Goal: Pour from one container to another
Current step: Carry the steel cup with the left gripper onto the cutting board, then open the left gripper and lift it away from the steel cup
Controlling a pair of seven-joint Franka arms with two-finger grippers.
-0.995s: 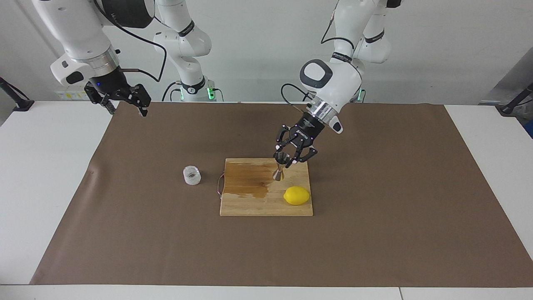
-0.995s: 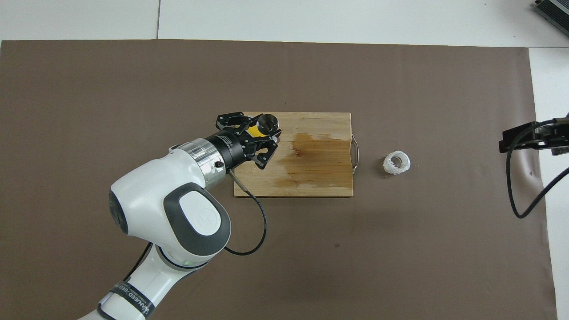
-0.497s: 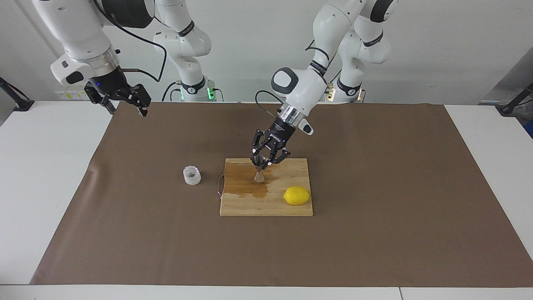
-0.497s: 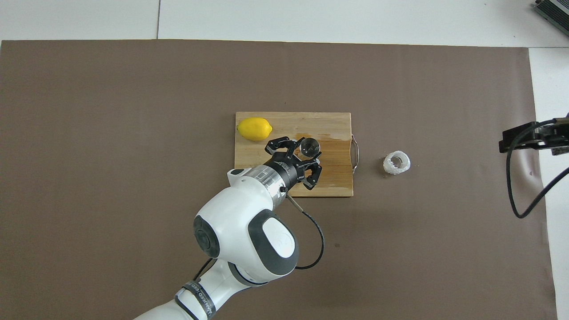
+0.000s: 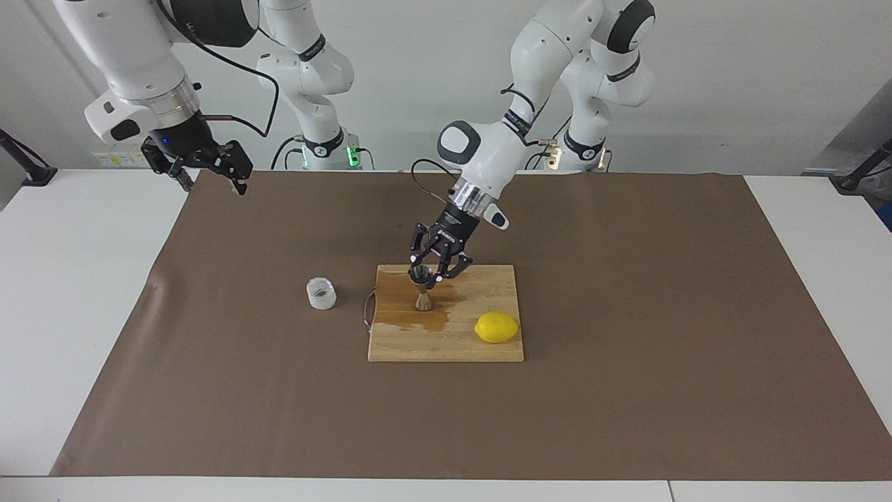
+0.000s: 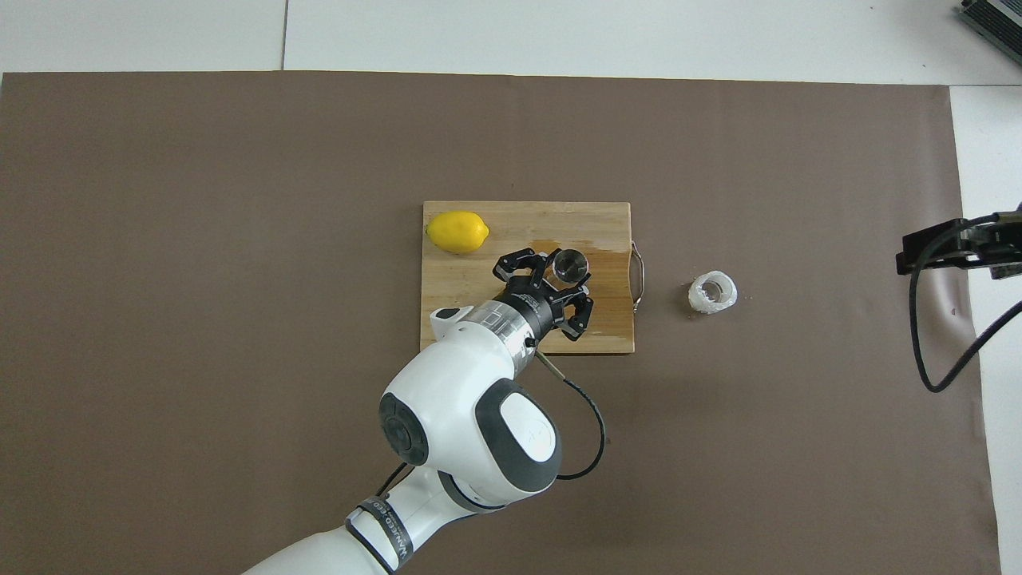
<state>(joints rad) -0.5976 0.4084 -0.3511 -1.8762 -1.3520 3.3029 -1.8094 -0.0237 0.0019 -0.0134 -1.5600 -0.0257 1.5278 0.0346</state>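
Over the wet cutting board [image 5: 446, 341] my left gripper [image 5: 426, 273] pinching the upright jigger [image 5: 422, 291], glass cup [image 5: 321, 293] beside the board, right gripper [image 5: 209, 167] parked high, its claw open.

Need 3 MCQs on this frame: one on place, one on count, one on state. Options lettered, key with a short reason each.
1. Where is the glass cup?
A. on the brown mat, beside the cutting board, toward the right arm's end
B. on the board
C. in the right claw

2. How many lemons are on the board?
A. none
B. one
C. two

3. What is the left claw doing?
A. waiting open at the table's edge
B. gripping the lemon
C. shut on the jigger, which stands upright over the board's wet patch

Key: 1 A, the cup sits on the mat just off the board's handle end. 2 B, a single lemon lies at one corner of the board. 3 C, the fingers close on the jigger's upper cone; the right claw waits over the mat's edge.
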